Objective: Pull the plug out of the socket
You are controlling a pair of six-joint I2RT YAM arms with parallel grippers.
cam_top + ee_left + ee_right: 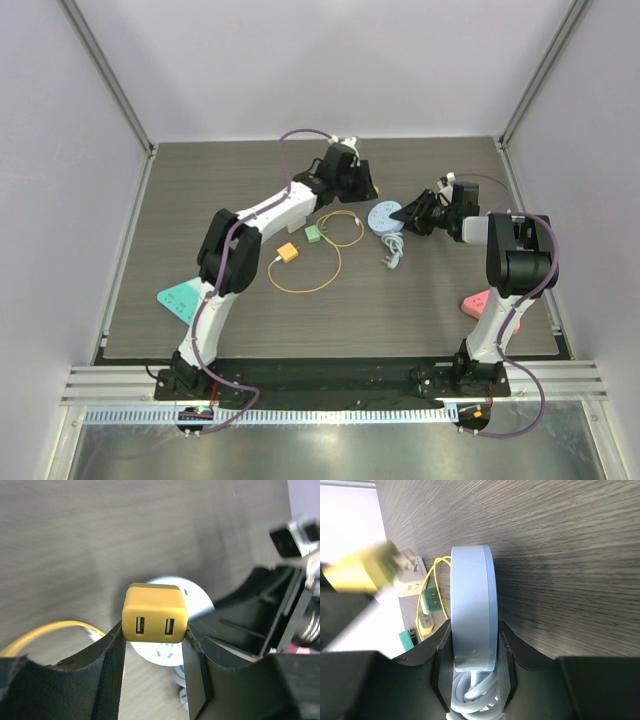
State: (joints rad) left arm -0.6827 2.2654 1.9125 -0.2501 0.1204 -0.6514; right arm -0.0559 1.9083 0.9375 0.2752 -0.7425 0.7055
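My left gripper (154,632) is shut on the yellow plug (155,614), a small block with two USB ports, and holds it above the round pale-blue socket (196,599). The plug is apart from the socket: the socket's slots show bare below it. In the right wrist view the plug (362,571) is blurred at the left with its metal prongs free. My right gripper (472,635) is shut on the socket (472,595), gripping its rim from both sides. From above, the left gripper (362,186) and right gripper (408,217) flank the socket (384,218).
The socket's white cord (391,255) lies coiled in front of it. A green plug (313,233), an orange plug (288,252) and a yellow cable loop (320,280) lie mid-table. A teal piece (180,300) lies near left, a pink piece (478,302) near right.
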